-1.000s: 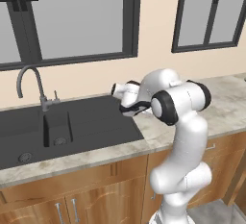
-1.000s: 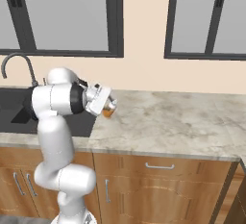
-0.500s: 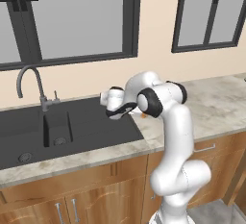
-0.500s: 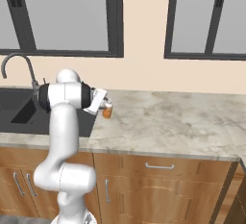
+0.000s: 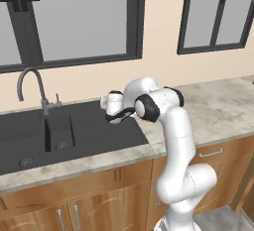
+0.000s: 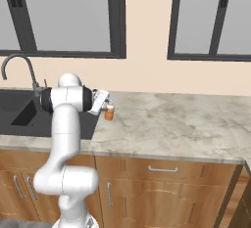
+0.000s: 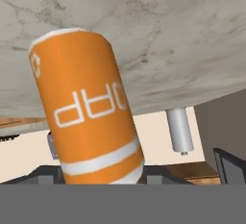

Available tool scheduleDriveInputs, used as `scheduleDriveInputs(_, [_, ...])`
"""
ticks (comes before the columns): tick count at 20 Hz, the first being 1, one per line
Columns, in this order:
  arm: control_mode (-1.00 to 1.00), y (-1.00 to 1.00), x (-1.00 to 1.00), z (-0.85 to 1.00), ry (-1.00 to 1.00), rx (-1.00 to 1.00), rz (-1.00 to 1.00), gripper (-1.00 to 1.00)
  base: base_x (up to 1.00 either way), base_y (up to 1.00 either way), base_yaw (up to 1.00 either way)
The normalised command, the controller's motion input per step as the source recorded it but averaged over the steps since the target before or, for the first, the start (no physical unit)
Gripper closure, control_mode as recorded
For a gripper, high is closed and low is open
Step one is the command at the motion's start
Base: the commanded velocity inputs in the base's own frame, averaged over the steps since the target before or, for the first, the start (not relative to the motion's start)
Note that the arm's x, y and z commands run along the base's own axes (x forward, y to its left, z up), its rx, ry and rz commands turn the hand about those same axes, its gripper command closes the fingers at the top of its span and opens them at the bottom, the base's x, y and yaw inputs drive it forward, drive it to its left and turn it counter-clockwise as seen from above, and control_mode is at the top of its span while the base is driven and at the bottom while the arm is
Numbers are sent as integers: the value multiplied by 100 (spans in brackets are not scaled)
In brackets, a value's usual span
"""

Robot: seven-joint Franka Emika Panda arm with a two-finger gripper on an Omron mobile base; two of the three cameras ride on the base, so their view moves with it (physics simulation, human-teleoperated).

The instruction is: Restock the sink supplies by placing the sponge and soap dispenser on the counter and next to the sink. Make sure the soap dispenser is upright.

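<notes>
One orange bottle (image 6: 109, 112) sits in the closed claw (image 6: 105, 105), held tight. It stands on the counter (image 6: 186, 124), just right of the black sink (image 5: 64, 131).

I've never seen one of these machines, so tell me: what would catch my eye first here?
Probably the white arm, bent over the marbled counter with its gripper shut on an orange soap dispenser just right of the black sink. In the hand view that dispenser looms large, white lettering upside down. Two dark-framed windows line the wall behind.
</notes>
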Motion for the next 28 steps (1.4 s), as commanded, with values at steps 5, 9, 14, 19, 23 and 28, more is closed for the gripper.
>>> scheduleDriveInputs(5, [-100, 14, -8, -32, -2, 0, 0, 100, 0, 0, 0])
scheduleDriveInputs(9, [-100, 24, -23, -22, -6, 0, 0, 100, 0, 0, 0])
scheduleDriveInputs(14, [-100, 28, -45, -16, -14, 0, 0, 100, 0, 0, 0])
scheduleDriveInputs(19, [-100, 29, -25, -14, -9, 0, 0, -100, 0, 0, 0])
scheduleDriveInputs(23, [-100, 15, 3, -11, -1, 0, 0, -100, 0, 0, 0])
scheduleDriveInputs(28, [-100, 15, 0, -1, 0, 0, 0, -100, 0, 0, 0])
